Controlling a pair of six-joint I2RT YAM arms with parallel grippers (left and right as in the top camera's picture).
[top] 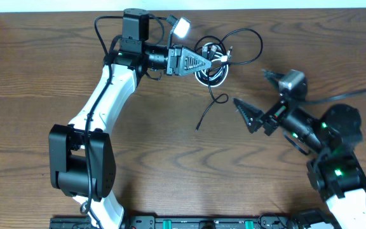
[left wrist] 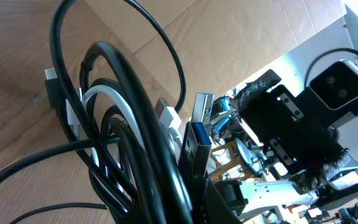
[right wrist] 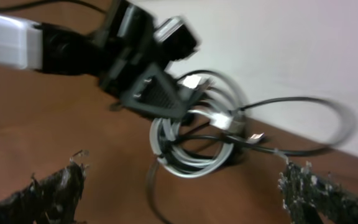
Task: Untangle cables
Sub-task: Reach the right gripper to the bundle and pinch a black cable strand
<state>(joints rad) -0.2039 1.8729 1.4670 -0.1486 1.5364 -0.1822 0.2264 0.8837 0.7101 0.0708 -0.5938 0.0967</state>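
Observation:
The cables [top: 213,65] hang as a coiled tangle of black and white cords above the table's back centre. One black loop [top: 251,39] spreads to the right and a black tail [top: 206,112] trails toward the front. My left gripper [top: 202,62] is shut on the tangle's left side. In the left wrist view the black and white cords [left wrist: 123,124] and their plug ends [left wrist: 197,124] take up the left and middle of the frame and hide the jaws. My right gripper [top: 255,95] is open and empty, to the right of the tangle and apart from it. In the right wrist view its fingers [right wrist: 185,196] frame the white coil [right wrist: 194,158].
The wooden table [top: 170,165] ends at a pale back edge [top: 297,5] just behind the tangle. The left arm's white links [top: 100,95] cross the left half. The right arm's base [top: 338,172] stands at the front right. A rail [top: 202,222] runs along the front edge.

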